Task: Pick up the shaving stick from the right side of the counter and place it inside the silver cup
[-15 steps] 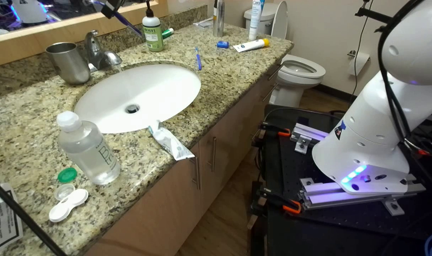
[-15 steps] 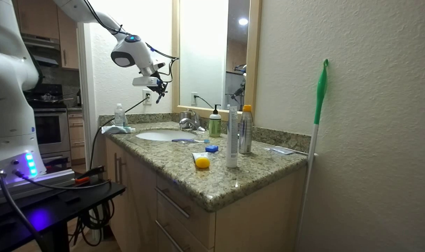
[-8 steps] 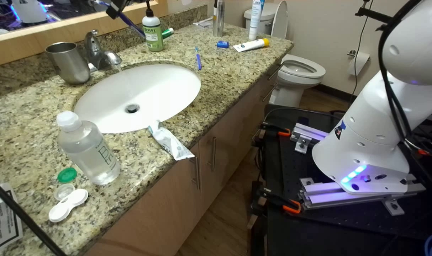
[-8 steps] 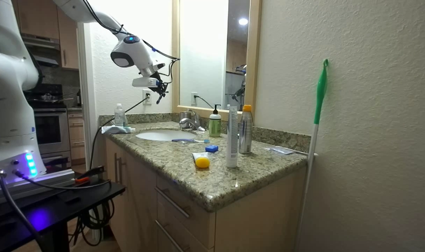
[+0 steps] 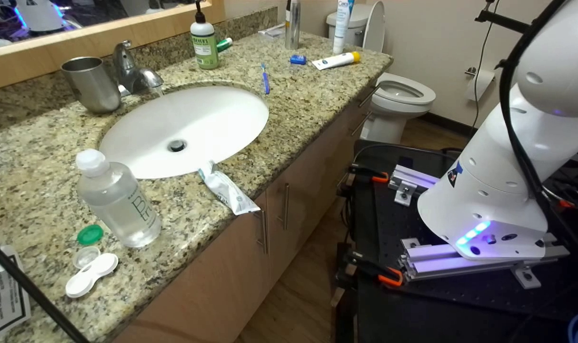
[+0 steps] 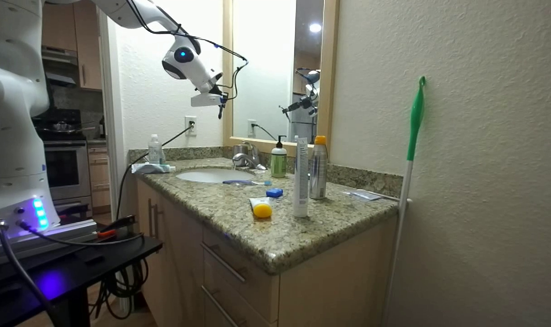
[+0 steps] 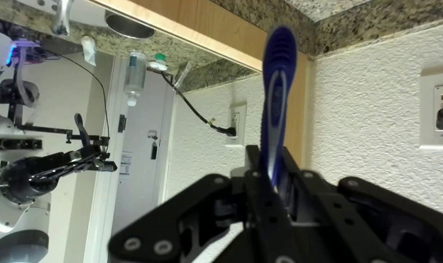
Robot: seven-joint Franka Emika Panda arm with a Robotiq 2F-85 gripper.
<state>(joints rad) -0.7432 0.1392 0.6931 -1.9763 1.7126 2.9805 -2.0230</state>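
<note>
The shaving stick (image 7: 276, 95) is in my gripper (image 7: 268, 155). Its blue handle with a grey strip stands out beyond the fingertips in the wrist view; its head is hidden. The gripper (image 6: 223, 100) is shut on it, high above the counter by the mirror in an exterior view. In the exterior view (image 5: 289, 105) of the granite counter the gripper is out of frame. The silver cup (image 5: 91, 85) stands upright behind the sink, left of the tap; it also shows, partly behind the tap, in an exterior view (image 6: 240, 150). In the wrist view only its mirror reflection shows.
The chrome tap (image 5: 135, 76) stands beside the cup, with the soap pump (image 5: 204, 43) beyond it. The mirror frame (image 6: 228, 91) and wall are close to the gripper. A clear bottle (image 5: 120, 205), white toothpaste tube (image 5: 228, 190) and toothbrush (image 5: 265, 80) lie around the sink.
My arm and gripper have risen and moved right in an exterior view, and the wrist has turned. The held blue stick has left the top of the view that showed it before the mirror.
</note>
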